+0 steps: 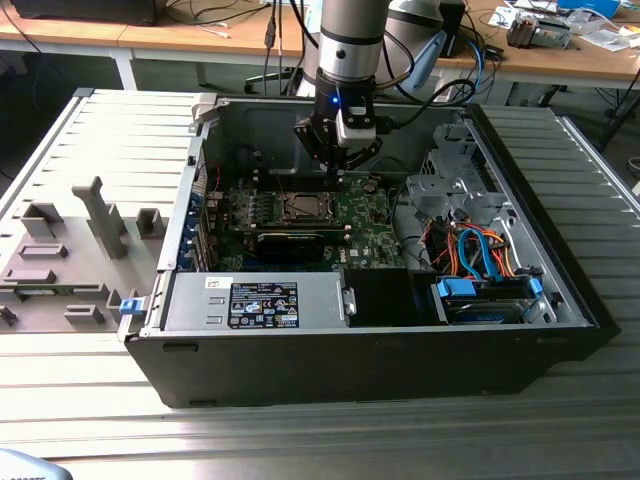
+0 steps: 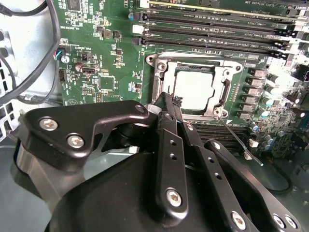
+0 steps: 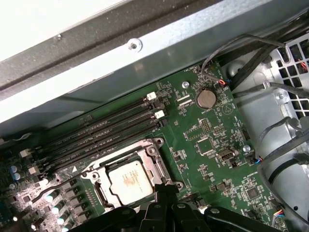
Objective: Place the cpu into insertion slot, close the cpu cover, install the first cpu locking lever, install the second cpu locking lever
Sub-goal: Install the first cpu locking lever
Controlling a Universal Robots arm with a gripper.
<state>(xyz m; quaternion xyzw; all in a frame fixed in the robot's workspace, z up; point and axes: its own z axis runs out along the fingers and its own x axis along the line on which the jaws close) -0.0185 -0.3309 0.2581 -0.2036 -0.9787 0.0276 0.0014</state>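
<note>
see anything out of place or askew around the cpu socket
One thing: a thin locking lever sticks out loose from the corner of the cpu cover instead of lying latched alongside. The cpu sits flat and square, with a faint brownish smudge on top.

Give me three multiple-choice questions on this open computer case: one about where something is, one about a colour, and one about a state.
1. Where is the flat square silver-grey cpu?
A. In the metal-rimmed square insertion slot
B. On the ribbed metal table beside the case
C. On the grey tray outside the case

2. What colour is the motherboard?
A. Red
B. Green
C. Black

3. How does the thin square silver cpu cover lie?
A. Standing upright
B. Flat around the cpu
C. Taken out of the case

Answers:
1 A, as both wrist views show the chip seated in the socket.
2 B, as the board is green all round the socket.
3 B, as its frame lies flat along the chip's edges.
</note>
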